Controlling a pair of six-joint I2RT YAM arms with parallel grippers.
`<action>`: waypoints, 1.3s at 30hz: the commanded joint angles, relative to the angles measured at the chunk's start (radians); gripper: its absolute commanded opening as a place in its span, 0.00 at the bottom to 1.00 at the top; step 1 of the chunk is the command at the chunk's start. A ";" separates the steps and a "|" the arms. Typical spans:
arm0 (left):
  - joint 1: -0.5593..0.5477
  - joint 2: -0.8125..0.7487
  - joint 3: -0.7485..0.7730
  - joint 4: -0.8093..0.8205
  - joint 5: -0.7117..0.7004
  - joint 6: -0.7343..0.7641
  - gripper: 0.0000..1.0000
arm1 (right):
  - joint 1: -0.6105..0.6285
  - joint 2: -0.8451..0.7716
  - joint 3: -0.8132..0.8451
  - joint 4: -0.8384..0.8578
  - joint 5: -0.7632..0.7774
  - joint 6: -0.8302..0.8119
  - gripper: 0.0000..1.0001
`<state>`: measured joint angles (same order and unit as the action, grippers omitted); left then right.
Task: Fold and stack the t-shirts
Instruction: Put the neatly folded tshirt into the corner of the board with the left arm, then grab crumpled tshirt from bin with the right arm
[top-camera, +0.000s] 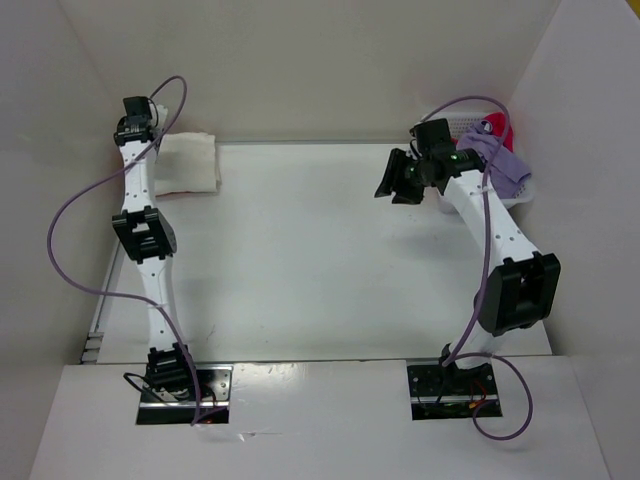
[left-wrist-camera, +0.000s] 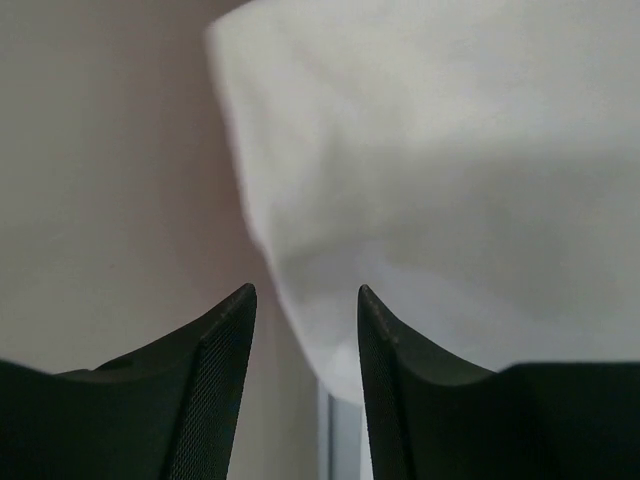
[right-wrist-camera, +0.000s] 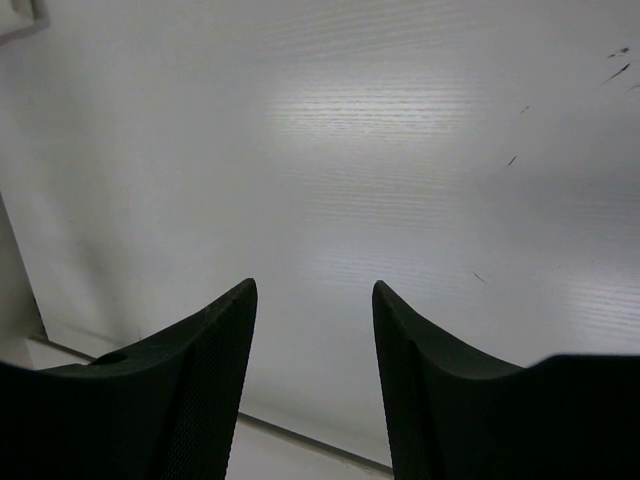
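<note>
A folded off-white t-shirt (top-camera: 188, 162) lies at the far left corner of the table. My left gripper (top-camera: 137, 118) hovers just left of it, by the side wall. In the left wrist view the off-white t-shirt (left-wrist-camera: 430, 170) fills the upper right, and my left gripper (left-wrist-camera: 307, 292) is open, with the shirt's edge showing beyond the gap and nothing clamped. A lavender t-shirt (top-camera: 497, 158) and a red t-shirt (top-camera: 494, 127) sit in the basket. My right gripper (top-camera: 398, 182) hangs open over the table left of the basket; in its wrist view my right gripper (right-wrist-camera: 313, 287) holds nothing.
The white mesh basket (top-camera: 524, 192) stands at the far right corner against the wall. White walls enclose the table on the left, back and right. Purple cables loop off both arms.
</note>
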<state>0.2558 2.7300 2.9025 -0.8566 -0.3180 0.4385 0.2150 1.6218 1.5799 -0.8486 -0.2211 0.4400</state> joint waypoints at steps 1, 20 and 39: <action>0.036 0.004 0.046 0.071 -0.131 -0.014 0.53 | -0.008 -0.005 0.058 -0.044 0.034 -0.021 0.56; -0.193 -0.339 0.046 -0.278 0.982 -0.018 0.58 | -0.365 0.361 0.685 -0.214 0.462 -0.106 1.00; -0.587 -0.432 -0.402 -0.165 0.863 -0.055 0.64 | -0.482 0.987 1.127 -0.267 0.376 -0.104 0.26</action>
<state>-0.2855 2.3707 2.5462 -1.0607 0.5690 0.4023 -0.2596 2.6228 2.6305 -1.0821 0.1406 0.3447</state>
